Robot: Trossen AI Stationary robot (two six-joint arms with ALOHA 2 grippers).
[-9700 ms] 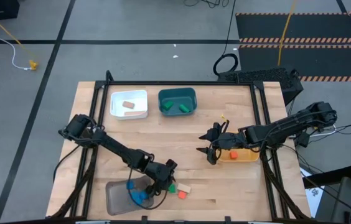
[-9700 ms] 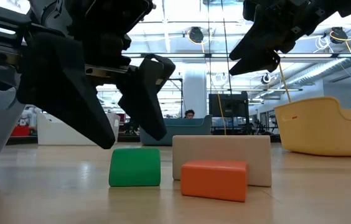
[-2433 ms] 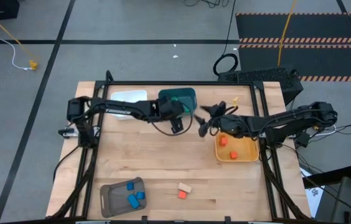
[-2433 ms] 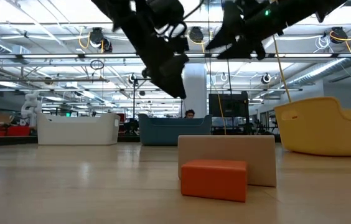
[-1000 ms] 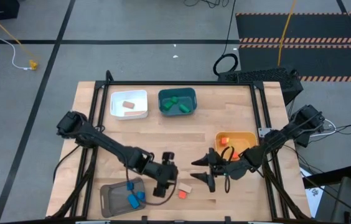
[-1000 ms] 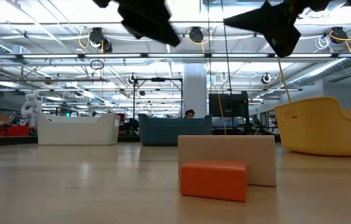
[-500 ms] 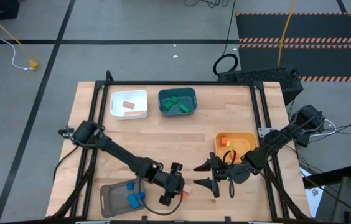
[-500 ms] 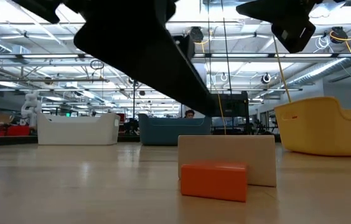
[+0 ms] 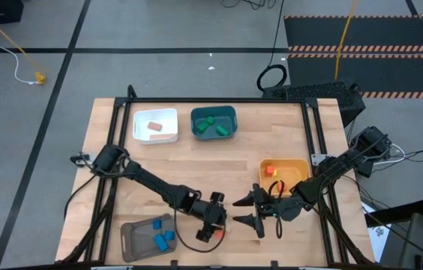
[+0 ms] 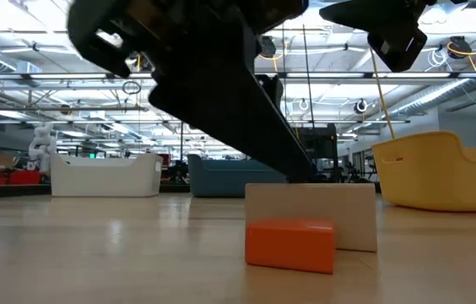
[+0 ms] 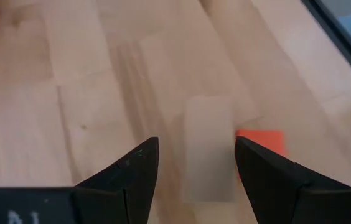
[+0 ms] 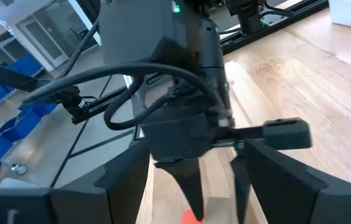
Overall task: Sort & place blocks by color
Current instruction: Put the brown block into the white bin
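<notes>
The left gripper hangs low over the near middle of the table, its fingers spread and straddling the tan block from above; nothing is pinched yet. The orange block lies just beside the tan one, on its near side. In my judgement the step in hand is the approach to pick the tan block.

The right gripper waits close by to the right, fingers spread and empty, pointed toward the left arm.

Sorting looks well advanced. The white bin at the far left holds two tan pieces, the teal bin beside it holds green blocks, the yellow bin on the right holds orange ones, and the grey bin at the near left holds blue ones. Only the two loose blocks remain outside.

Next, I judge the left gripper must drop squarely, close on the tan block without nudging the orange neighbour, then carry it to the white bin.

No brand, label or legible writing is visible on blocks, bins or arms.
</notes>
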